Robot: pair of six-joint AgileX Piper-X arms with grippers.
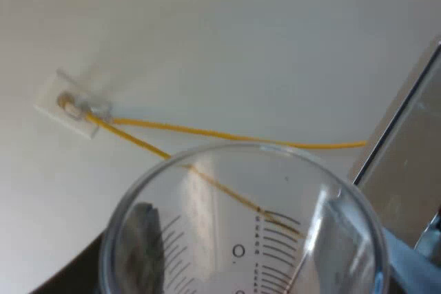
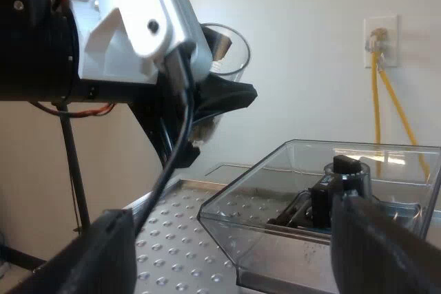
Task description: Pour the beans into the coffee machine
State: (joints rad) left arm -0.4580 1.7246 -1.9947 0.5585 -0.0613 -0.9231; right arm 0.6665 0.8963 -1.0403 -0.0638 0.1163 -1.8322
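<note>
The clear measuring glass (image 1: 241, 239) with printed scale marks sits close in my left gripper (image 1: 275, 263), which is shut on it; a dark finger (image 1: 141, 239) shows through its wall. Through the glass I see the wall behind, and no beans. From the right wrist view, the left arm holds the measuring glass (image 2: 227, 46) up above the machine's dimpled metal top (image 2: 179, 225), short of the clear bean hopper (image 2: 324, 197). The hopper stands open at its top with a dark knob inside. My right gripper (image 2: 241, 253) is open, nothing between its fingers, low in front of the hopper.
A wall socket (image 1: 69, 105) with yellow cables (image 1: 227, 134) is on the pale wall behind. The machine's metal edge (image 1: 406, 142) is close beside the glass. A thin dark stand pole (image 2: 72, 170) rises beyond the machine's top.
</note>
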